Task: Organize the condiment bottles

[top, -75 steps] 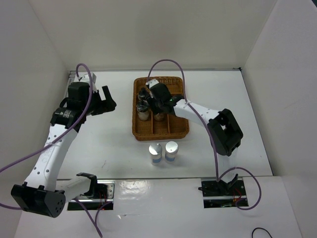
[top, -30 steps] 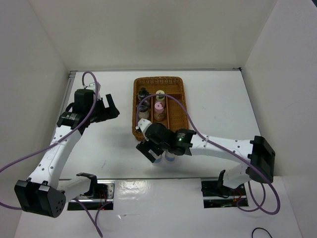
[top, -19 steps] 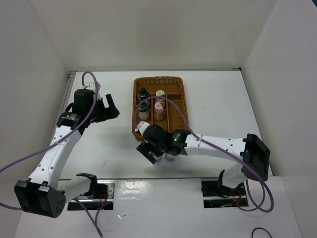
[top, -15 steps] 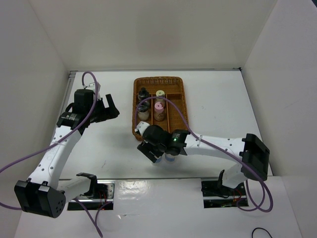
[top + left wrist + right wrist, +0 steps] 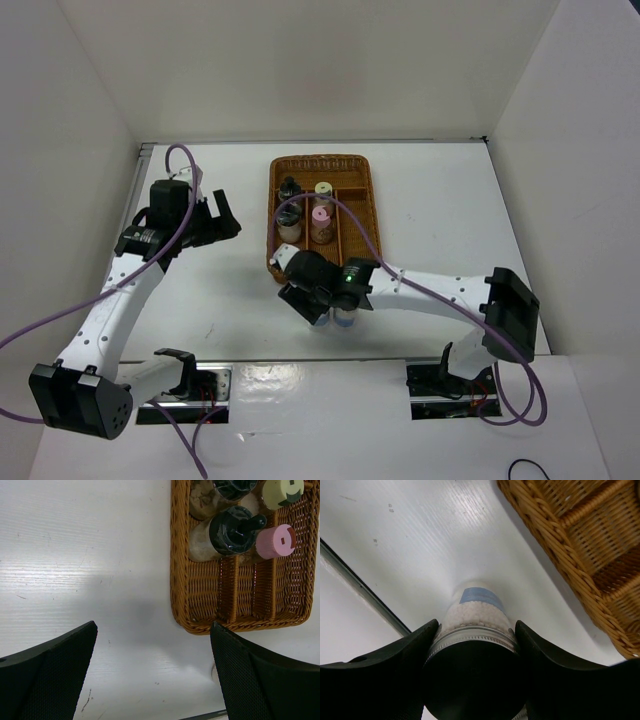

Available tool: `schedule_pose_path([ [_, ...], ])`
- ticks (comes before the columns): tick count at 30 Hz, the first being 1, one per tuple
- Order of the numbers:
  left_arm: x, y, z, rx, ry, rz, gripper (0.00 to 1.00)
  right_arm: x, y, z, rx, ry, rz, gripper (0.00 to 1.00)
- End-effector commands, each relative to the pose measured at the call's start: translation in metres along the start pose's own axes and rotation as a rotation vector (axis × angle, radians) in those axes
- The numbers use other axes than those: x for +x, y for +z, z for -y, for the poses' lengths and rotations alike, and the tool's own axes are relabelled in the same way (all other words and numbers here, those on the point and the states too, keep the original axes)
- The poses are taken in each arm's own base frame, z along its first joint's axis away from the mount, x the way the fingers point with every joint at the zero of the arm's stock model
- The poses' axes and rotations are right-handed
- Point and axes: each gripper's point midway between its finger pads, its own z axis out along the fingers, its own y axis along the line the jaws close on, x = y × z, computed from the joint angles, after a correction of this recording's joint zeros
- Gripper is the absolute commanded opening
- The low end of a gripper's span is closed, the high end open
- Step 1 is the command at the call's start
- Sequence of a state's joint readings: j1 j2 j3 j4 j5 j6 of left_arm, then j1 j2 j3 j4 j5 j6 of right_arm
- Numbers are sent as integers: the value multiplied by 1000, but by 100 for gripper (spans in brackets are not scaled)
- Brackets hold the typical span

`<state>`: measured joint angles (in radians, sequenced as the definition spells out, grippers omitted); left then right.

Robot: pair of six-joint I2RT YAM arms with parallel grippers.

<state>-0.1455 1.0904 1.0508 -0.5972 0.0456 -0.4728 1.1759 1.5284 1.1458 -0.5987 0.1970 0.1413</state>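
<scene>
My right gripper (image 5: 316, 300) is down over the left of two silver-topped, blue-banded shakers in front of the brown wicker tray (image 5: 322, 161). In the right wrist view its fingers (image 5: 422, 645) press both sides of that shaker (image 5: 477, 607), which is being lifted off the table. The second silver shaker (image 5: 346, 318) stands just to its right. In the tray stand two black-capped shakers (image 5: 289, 187), a yellow-green-capped one (image 5: 323, 189) and a pink-capped one (image 5: 320, 215). My left gripper (image 5: 222, 220) is open and empty, left of the tray; its view shows the pink cap (image 5: 275, 541) and a black cap (image 5: 230, 530).
White walls close in the table on the left, back and right. The tray's front compartments (image 5: 240, 595) hold nothing. A metal strip (image 5: 360, 595) marks the table's near edge, close in front of the gripped shaker.
My right arm has swung from the tray to the shakers in front of it and settled its fingers around the left one. My left arm has barely moved.
</scene>
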Motion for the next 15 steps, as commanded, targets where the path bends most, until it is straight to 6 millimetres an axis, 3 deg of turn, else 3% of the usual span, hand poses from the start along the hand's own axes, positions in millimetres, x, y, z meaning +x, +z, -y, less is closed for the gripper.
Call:
schedule_pose_path([
  [1,-12,-2,0,4,14,49,99,-71,-54,6,17,49,216,38],
  [5,-13,-5,1,7,14,57,99,-107,-99,23,59,93,339,38],
  [6,-13,-5,1,7,14,57,99,-118,-115,37,94,123,383,38],
  [8,-13,-5,1,7,14,57,99,-123,-126,56,133,141,412,38],
  [9,-12,-5,3,16,15,54,99,-129,-132,81,176,180,436,38],
  [11,-10,-5,2,12,14,45,99,-132,-142,111,231,225,470,38],
  [12,-15,-9,4,19,15,62,99,-131,-146,140,290,264,472,38],
  [15,-15,-9,4,19,15,62,99,-136,-162,182,375,320,510,38],
])
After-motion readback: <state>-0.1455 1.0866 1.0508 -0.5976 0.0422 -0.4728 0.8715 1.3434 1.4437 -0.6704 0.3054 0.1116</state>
